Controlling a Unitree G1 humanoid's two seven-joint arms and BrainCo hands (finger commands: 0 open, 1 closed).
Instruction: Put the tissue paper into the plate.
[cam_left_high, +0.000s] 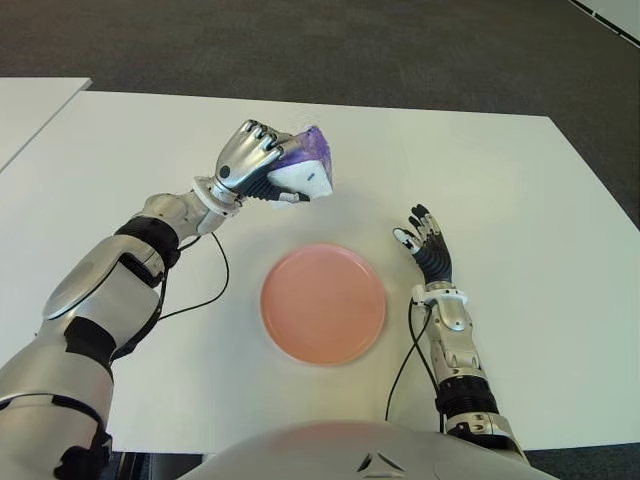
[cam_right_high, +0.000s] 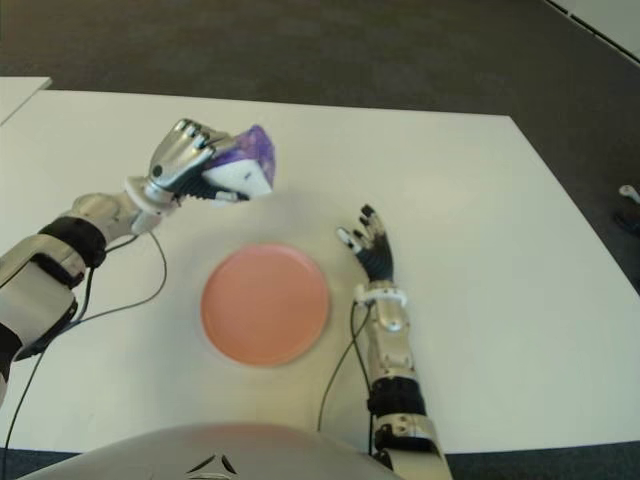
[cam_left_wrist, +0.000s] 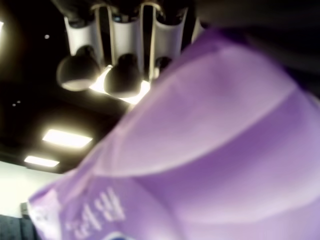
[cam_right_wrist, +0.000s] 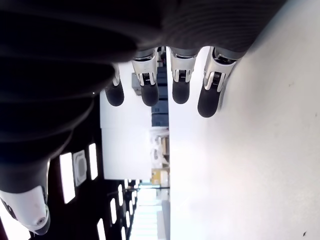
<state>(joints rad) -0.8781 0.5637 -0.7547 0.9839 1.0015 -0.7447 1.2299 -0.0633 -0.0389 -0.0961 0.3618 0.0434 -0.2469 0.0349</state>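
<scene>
purple tissue pack (cam_left_high: 305, 165) in left hand (cam_left_high: 250, 158), beyond plate (cam_left_high: 322, 302).

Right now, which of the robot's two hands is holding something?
The left hand, raised beyond the pink plate, grips the purple tissue pack. The right hand, right of the plate, is open and empty.
</scene>
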